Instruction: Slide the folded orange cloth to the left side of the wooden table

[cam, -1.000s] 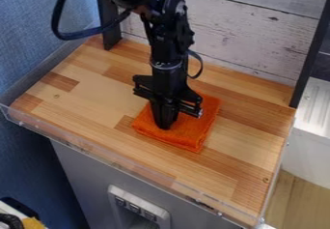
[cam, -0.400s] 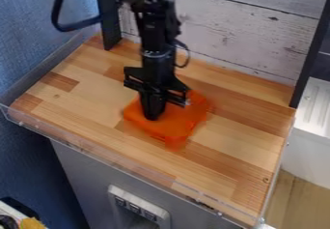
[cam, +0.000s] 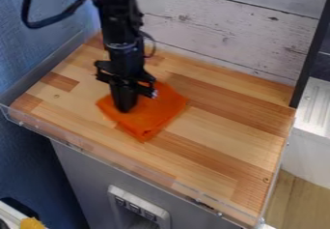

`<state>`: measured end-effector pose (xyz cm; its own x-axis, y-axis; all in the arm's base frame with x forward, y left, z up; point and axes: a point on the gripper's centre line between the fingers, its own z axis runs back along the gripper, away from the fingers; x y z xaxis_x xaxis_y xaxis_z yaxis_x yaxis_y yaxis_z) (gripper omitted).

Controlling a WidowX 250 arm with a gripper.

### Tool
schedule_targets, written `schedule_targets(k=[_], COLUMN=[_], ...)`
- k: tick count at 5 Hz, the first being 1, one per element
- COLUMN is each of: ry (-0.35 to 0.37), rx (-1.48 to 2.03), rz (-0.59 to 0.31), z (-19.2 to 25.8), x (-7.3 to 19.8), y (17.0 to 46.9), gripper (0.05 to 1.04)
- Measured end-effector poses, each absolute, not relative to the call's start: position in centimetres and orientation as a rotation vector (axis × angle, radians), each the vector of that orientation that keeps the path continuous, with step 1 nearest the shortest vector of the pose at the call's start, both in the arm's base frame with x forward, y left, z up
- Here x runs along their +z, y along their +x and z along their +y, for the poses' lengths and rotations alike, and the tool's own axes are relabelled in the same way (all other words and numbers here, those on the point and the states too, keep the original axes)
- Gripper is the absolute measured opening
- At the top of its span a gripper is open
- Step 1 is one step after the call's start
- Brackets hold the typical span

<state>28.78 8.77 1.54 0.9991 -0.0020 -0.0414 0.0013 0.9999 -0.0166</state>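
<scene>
My pincer [cam: 124, 108] points down and is pinched shut on the orange cloth [cam: 158, 112]. The cloth is just left of the middle of the wooden desk [cam: 226, 131] in this view — it spreads out around my tips, and one corner points to the front. I can't tell if all of it touches the wood. A see-through edge [cam: 97, 154] runs along the front, and white boards [cam: 213, 30] stand at the back — with a black post [cam: 310, 54] at the right.
</scene>
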Motion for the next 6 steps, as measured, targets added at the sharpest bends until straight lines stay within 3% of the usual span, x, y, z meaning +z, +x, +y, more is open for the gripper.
schedule_targets(k=[4,5,6], ry=[-0.004,-0.009,-0.018], rx=[0.004,0.006,0.022], rz=[-0.027,-0.018,0.014], z=[16.0,16.6,16.4], x=[1.4,1.6,2.5], y=[28.1,27.7,27.3], gripper=[0.083,0.235,0.491])
